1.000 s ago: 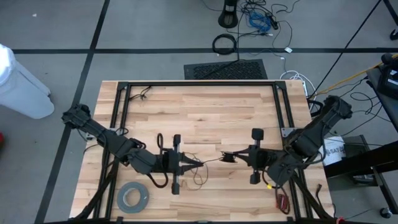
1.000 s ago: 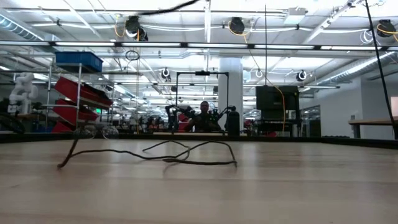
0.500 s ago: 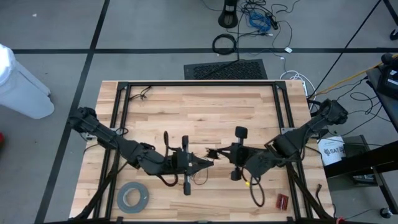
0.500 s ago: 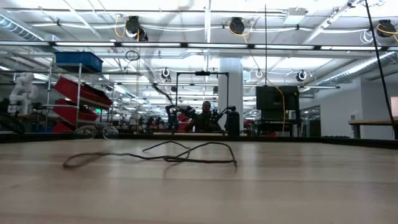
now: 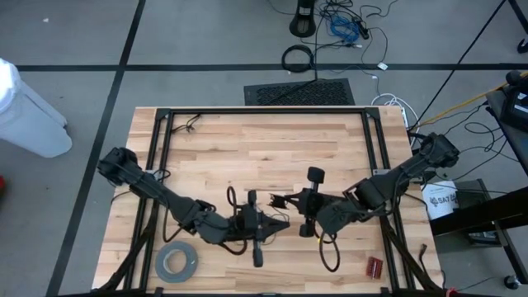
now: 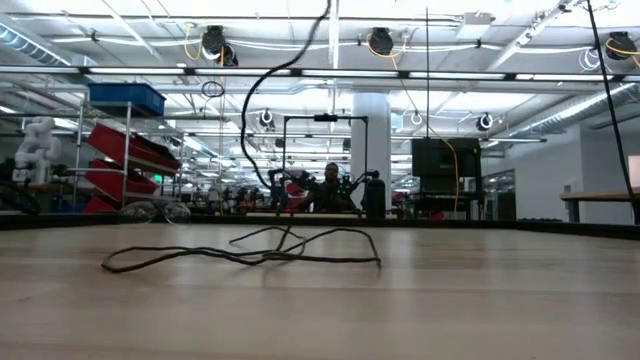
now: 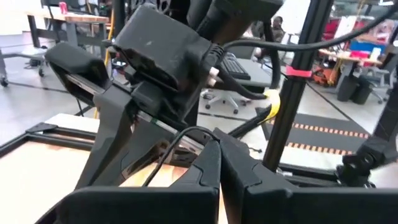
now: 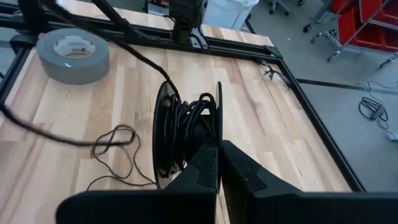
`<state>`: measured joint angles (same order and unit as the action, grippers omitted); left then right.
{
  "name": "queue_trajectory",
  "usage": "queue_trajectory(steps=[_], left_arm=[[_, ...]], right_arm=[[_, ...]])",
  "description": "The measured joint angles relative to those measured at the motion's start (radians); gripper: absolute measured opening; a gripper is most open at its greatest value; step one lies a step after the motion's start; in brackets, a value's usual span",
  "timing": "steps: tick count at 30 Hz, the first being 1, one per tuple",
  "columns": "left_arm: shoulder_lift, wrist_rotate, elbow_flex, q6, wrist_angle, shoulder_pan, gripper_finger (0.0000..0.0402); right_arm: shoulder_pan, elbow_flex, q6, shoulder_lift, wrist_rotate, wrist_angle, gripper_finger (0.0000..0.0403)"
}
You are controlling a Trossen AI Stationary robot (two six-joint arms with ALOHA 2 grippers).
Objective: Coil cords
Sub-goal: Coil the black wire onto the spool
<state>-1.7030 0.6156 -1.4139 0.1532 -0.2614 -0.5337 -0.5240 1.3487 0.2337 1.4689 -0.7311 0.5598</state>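
Robotics lab or workshop: wooden bench (image 5: 264,157) on taped concrete floor (image 5: 206,41), red storage bins (image 6: 125,160), ceiling lighting tracks (image 6: 320,70), further workstations behind.

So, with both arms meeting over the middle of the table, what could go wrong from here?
1. The thin wire lies in loose crossing loops on the table; pulling could tighten them into a knot.
2. The left gripper and right gripper are very close, so they might collide.
3. The right fingers are shut at the spool; a tug on the wire might pull it free.
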Motion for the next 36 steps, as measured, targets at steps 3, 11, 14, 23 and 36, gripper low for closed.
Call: queue_trajectory(steps=[3,11,14,23,36], left_arm=[[-0.026,0.005,0.0,0.013,-0.032,0.002,0.0001],[-0.098,0.021,0.0,0.051,-0.047,0.01,0.0001],[-0.108,0.045,0.0,0.051,-0.044,0.01,0.0001],[-0.108,0.078,0.0,0.058,-0.035,0.01,0.0001],[-0.108,0.08,0.0,0.148,0.017,0.002,0.0024]], right_arm=[[0.0,0.0,-0.001,0.0,0.0,-0.005,0.0],[-0.001,0.0,-0.006,-0.004,0.006,-0.012,0.0],[-0.001,0.0,-0.006,-0.004,0.027,-0.013,0.0],[-0.001,0.0,-0.018,-0.013,0.057,-0.044,0.0],[-0.001,0.0,-0.043,-0.055,0.113,-0.08,0.0]])
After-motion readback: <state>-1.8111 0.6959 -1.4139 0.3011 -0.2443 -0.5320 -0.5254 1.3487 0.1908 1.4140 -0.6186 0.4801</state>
